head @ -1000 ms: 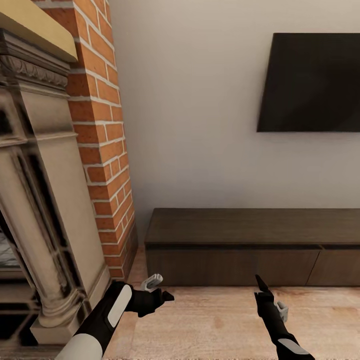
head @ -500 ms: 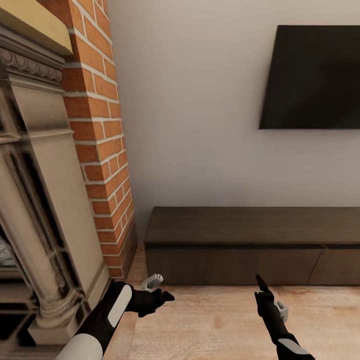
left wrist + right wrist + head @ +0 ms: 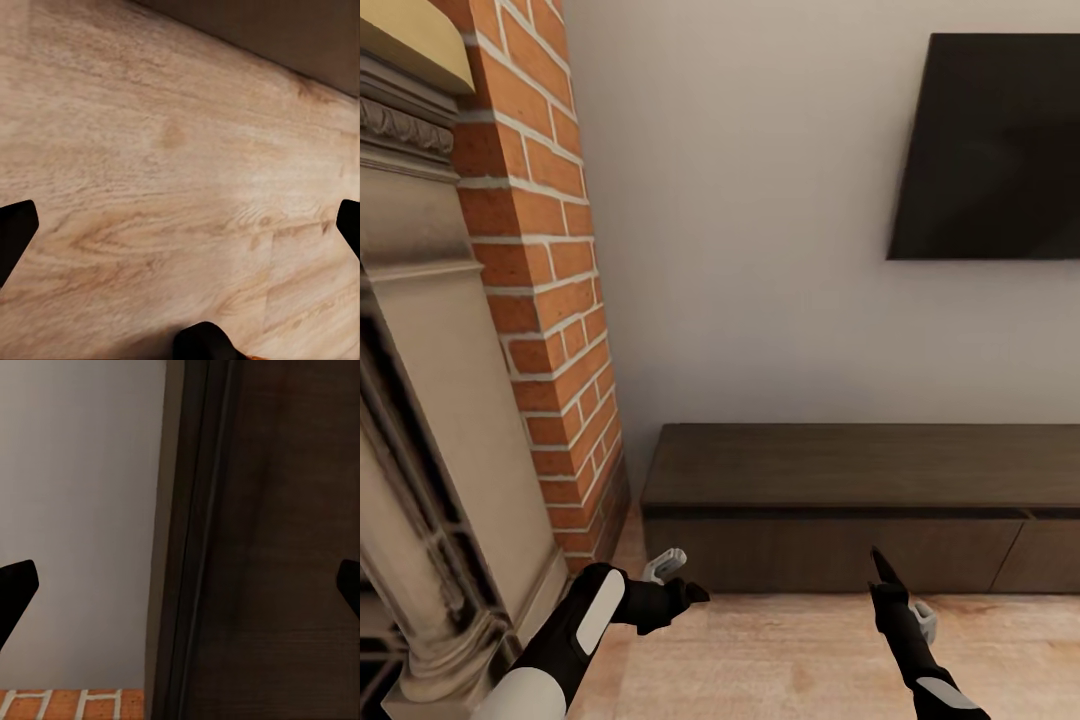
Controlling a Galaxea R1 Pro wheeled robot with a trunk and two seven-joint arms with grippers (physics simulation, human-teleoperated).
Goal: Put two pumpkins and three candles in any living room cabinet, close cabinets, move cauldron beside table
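The cabinet (image 3: 860, 500) is a long, low dark-brown unit against the white wall, straight ahead of me. Its flat drawer fronts (image 3: 950, 555) all sit flush and shut. My left gripper (image 3: 695, 593) hangs over the wood floor just before the cabinet's left end. In the left wrist view, the left gripper (image 3: 180, 232) has its fingertips (image 3: 15, 232) far apart, open and empty above bare floorboards. My right gripper (image 3: 880, 565) points at the cabinet's front. In the right wrist view, the right gripper (image 3: 180, 592) is open and empty, facing the cabinet's dark top (image 3: 285, 547) and the wall.
A stone fireplace surround (image 3: 430, 430) and a red brick column (image 3: 550, 330) stand close on my left. A black TV (image 3: 1000, 150) hangs on the wall above the cabinet. Light wood floor (image 3: 790, 650) lies between me and the cabinet.
The whole view has shifted: the cabinet sits slightly lower and larger, the fireplace has slid left and the TV right, so the camera has moved closer. Both arms keep their pose.
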